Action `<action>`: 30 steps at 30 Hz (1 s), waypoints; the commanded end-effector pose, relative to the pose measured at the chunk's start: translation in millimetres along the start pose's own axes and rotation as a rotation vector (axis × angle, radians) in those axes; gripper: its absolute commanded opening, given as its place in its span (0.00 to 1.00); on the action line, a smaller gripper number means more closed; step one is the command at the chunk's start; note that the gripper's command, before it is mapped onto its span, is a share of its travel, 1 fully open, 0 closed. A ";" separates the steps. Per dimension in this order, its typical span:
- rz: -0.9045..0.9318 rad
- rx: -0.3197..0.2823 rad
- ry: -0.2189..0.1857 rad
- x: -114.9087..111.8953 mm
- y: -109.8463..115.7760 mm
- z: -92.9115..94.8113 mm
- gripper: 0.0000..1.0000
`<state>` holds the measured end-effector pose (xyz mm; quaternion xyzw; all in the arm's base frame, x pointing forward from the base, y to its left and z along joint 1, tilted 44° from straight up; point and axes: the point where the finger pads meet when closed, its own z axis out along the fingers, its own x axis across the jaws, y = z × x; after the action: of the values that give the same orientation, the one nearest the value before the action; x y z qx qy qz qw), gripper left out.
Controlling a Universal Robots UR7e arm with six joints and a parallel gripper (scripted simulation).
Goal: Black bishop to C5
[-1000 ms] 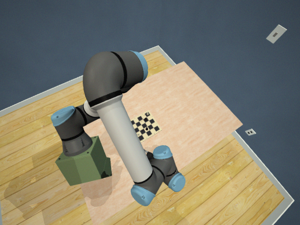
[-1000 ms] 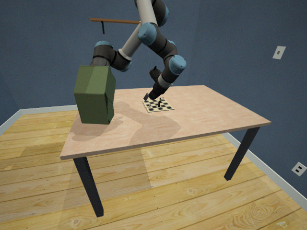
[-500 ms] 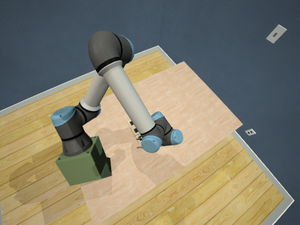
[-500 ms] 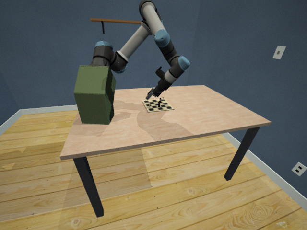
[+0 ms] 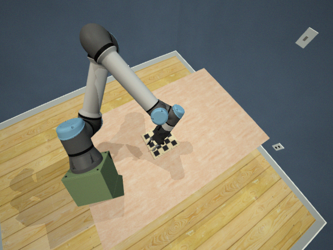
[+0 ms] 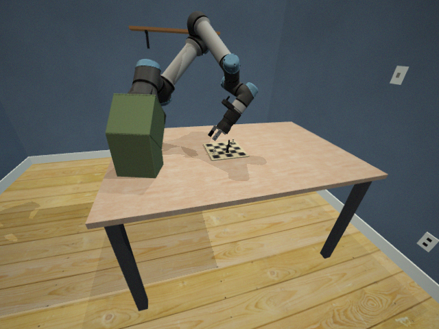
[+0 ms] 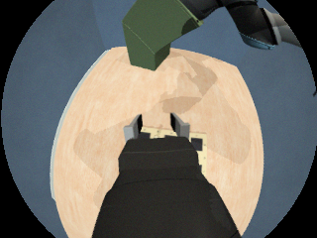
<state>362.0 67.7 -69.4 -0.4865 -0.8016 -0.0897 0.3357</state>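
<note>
A small chessboard [image 6: 225,150] lies on the wooden table; it also shows in the top view [image 5: 160,145], partly covered by my wrist. A black piece, seemingly the black bishop [image 6: 228,144], stands upright near the middle of the board. It is hidden behind the arm in the top view. My gripper [image 6: 215,133] is open and empty. It hangs tilted a little above the board's far left corner, apart from the bishop. In the wrist view the two fingers stand wide apart, with only a strip of the board [image 7: 198,147] showing beside the gripper body.
A pale piece [image 6: 213,151] stands near the board's left edge, and another small piece [image 6: 233,140] is at its far edge. The green robot base block [image 6: 135,136] stands on the table's left end. The table edges are far from the board.
</note>
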 end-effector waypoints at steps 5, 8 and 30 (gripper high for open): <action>-0.310 0.049 -0.310 52.2 31.6 -0.5 1.00; -0.404 0.065 -0.406 69.9 42.6 -0.6 1.00; -0.897 0.150 -0.908 158.0 97.3 -0.7 1.00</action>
<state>392.9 213.4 2.8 -0.1154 -0.9922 0.0357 -0.0298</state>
